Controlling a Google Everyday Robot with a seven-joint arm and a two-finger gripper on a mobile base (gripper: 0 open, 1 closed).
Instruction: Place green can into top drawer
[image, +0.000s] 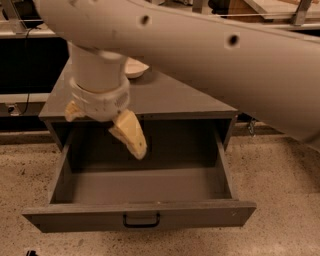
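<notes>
The green can is hidden behind my arm's wrist, over the left part of the cabinet top. The top drawer is pulled wide open and nothing shows inside it. Its flat front panel has a small black handle. My gripper hangs below the white wrist at the cabinet's front left edge, above the back of the drawer. It is open and holds nothing. One cream finger points down and to the right, and the other just shows at the left.
A cream-white bowl sits at the back of the grey cabinet top, partly behind my arm. My large white arm fills the top of the view. Speckled floor surrounds the cabinet.
</notes>
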